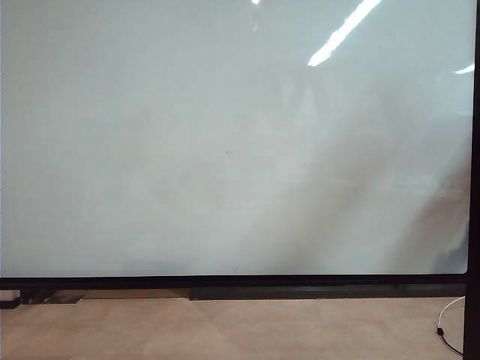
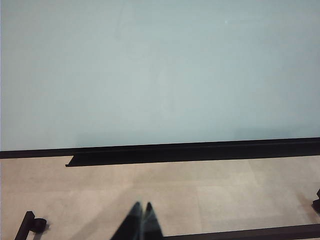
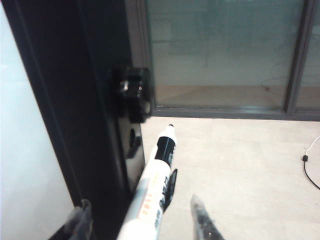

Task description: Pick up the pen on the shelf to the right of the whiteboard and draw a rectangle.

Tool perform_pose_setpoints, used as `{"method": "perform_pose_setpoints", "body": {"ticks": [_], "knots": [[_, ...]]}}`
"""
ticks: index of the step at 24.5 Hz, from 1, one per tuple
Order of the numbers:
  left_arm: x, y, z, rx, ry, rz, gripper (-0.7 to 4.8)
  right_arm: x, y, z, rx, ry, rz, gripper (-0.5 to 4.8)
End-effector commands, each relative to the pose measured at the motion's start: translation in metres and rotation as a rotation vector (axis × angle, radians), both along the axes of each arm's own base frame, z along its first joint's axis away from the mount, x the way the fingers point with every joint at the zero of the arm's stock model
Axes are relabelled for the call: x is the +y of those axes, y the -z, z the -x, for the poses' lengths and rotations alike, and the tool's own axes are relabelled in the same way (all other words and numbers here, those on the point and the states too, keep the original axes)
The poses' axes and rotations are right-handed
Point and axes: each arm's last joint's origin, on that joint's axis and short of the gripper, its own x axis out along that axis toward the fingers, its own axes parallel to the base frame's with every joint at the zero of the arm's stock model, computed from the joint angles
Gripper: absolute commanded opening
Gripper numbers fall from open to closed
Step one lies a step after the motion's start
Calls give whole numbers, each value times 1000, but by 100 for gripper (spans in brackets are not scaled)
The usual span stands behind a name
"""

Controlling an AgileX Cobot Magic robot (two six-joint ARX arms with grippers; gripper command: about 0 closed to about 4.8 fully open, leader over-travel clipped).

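Note:
The whiteboard (image 1: 225,135) fills the exterior view, glossy white in a thin black frame; no rectangle shows on it and neither gripper appears there. In the right wrist view the pen (image 3: 159,170), white-barrelled with a black band, leans along the board's black side frame (image 3: 75,100). My right gripper (image 3: 139,200) is open, one finger on each side of the pen, with gaps to both. In the left wrist view my left gripper (image 2: 142,205) is shut and empty above the floor, well back from the whiteboard (image 2: 160,65).
A black ledge (image 1: 300,292) runs under the board's lower edge. A black bracket (image 3: 132,92) juts from the side frame beyond the pen. A cable (image 1: 446,330) lies on the beige floor at the right. Glass panels (image 3: 225,50) stand behind.

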Motion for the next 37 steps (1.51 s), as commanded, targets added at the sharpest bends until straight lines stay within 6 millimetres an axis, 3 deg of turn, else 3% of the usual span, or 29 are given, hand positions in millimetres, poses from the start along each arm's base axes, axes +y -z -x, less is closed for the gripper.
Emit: {"method": "perform_pose_setpoints", "body": {"ticks": [1, 37], "knots": [[0, -2, 0, -10, 2, -1, -5, -4, -6, 1, -34, -10, 3, 241], [0, -2, 0, -10, 2, -1, -5, -1, -6, 0, -30, -43, -20, 197]]}}
